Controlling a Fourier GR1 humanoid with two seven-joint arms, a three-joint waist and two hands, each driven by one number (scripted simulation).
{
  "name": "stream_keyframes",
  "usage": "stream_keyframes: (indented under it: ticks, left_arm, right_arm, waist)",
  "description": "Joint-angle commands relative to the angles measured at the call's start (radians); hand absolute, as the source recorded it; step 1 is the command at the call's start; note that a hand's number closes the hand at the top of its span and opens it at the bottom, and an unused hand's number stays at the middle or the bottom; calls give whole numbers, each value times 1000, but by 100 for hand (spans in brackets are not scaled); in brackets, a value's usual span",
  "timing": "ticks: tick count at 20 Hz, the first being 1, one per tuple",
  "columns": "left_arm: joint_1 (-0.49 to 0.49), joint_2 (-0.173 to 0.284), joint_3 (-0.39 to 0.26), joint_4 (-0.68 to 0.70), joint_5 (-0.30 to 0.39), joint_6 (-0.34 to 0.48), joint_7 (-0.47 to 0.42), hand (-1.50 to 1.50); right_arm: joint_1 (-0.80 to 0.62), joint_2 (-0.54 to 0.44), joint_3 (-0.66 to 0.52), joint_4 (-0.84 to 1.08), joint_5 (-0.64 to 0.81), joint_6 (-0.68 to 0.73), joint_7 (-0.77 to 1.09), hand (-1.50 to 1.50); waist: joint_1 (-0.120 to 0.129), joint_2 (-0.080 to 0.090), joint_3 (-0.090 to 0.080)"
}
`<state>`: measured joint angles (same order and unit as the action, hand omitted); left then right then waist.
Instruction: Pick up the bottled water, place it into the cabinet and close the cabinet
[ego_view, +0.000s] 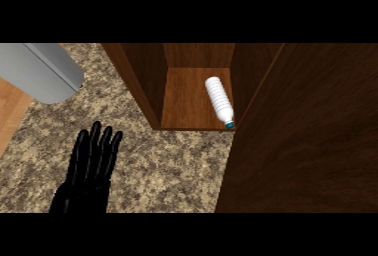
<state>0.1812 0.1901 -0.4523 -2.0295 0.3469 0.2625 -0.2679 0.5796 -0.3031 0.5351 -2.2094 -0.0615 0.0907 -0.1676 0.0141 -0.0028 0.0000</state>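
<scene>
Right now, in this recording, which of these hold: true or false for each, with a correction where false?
1. The white ribbed plastic water bottle lies on its side inside the dark wooden cabinet. True.
2. The bottle's teal cap points toward the cabinet's back. False: it points toward the front edge.
3. The black left hand is curled round the bottle. False: it is open over the speckled granite counter, apart from the bottle.
4. The cabinet's wooden door stands open. True.
5. A grey cylinder shows at upper left. True.

White ribbed plastic water bottle (218, 101) lying inside dark wooden cabinet (184, 95), upper centre; black left hand (90, 167) flat, fingers straight, lower left.
</scene>
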Motion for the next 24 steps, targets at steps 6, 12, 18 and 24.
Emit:
stream_keyframes:
  ticks: [6,12,18,24]
  left_arm:
    - [272,130,128,-229,92,-72,-60,-150]
    - [432,190,208,-312,192,-180,-98,-150]
    - [465,200,276,-291,264,-249,-128,-150]
    - [528,249,378,-307,336,-325,-132,-150]
  right_arm:
    - [-44,-31,219,-74,156,58,83,150]
    - [-108,12,259,-98,201,51,161,150]
    - [-160,77,289,-135,202,45,277,150]
    - [-276,190,217,-51,91,43,366,150]
  waist:
    - [13,-4,-2]
    - [26,-5,-3]
    - [33,0,-4]
    - [65,7,-3]
